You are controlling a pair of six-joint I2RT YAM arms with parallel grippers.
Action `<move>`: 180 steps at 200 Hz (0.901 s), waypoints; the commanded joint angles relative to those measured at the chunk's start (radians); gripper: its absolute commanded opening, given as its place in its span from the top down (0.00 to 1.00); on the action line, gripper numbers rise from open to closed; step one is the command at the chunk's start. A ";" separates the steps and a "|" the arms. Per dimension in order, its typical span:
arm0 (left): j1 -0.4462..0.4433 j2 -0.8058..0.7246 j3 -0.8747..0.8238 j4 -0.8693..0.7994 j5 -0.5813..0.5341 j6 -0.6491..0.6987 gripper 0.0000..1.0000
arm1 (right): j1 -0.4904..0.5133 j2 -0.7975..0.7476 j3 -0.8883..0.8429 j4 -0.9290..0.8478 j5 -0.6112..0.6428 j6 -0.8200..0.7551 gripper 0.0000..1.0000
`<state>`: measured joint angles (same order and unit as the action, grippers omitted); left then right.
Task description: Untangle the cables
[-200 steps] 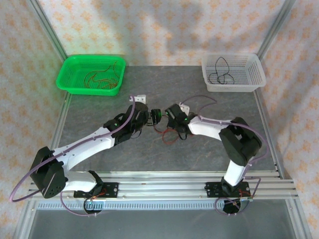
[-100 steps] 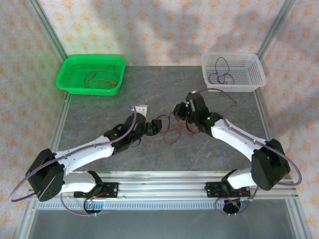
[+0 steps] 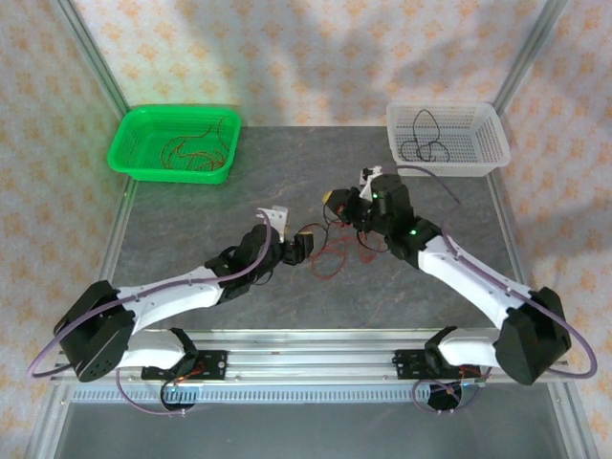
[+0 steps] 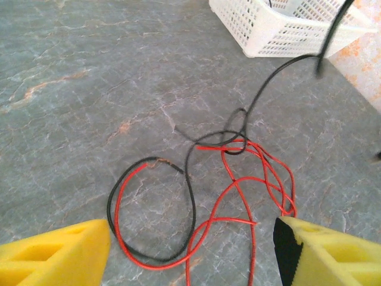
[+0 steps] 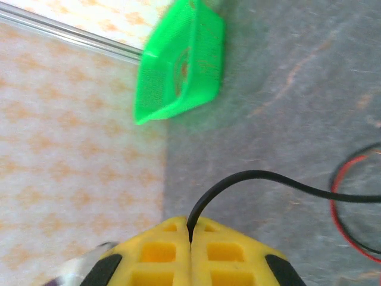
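Landmark: cables (image 3: 330,256), middle of table (image 3: 287,163). Just left of them: left gripper (image 3: 304,244), jaws apart; left arm (image 3: 182,287) closes off the near-left side. Behind them: right gripper (image 3: 337,203) pinching a black strand (image 4: 280,65) that rises off the tangle, a line in the way. Right arm (image 3: 469,277) blocks the right side. Far back-left: green basket (image 3: 177,143). Far back-right: white basket (image 3: 447,139). Bare table between cables and both baskets, passable. Bare strip in front, between the arms.
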<state>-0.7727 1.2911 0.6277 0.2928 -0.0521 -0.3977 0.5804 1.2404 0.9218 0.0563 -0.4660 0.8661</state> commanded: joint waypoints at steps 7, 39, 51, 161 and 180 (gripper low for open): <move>-0.006 0.035 -0.016 0.160 -0.008 0.089 0.26 | -0.004 -0.055 -0.008 0.101 -0.033 0.082 1.00; -0.006 0.070 0.005 0.253 0.003 0.129 0.24 | -0.004 -0.104 -0.012 0.114 -0.022 0.131 1.00; -0.007 0.085 0.018 0.284 0.033 0.136 0.23 | -0.004 -0.110 -0.017 0.122 -0.017 0.146 1.00; -0.092 0.333 0.241 0.351 -0.019 0.175 0.18 | -0.004 -0.184 -0.081 0.286 0.013 0.334 1.00; -0.084 0.416 0.306 0.348 -0.136 0.194 0.17 | -0.004 -0.191 -0.086 0.299 0.008 0.350 1.00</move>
<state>-0.8688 1.6253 0.8566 0.6117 -0.0166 -0.2417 0.5793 1.0748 0.8433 0.2775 -0.4641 1.1687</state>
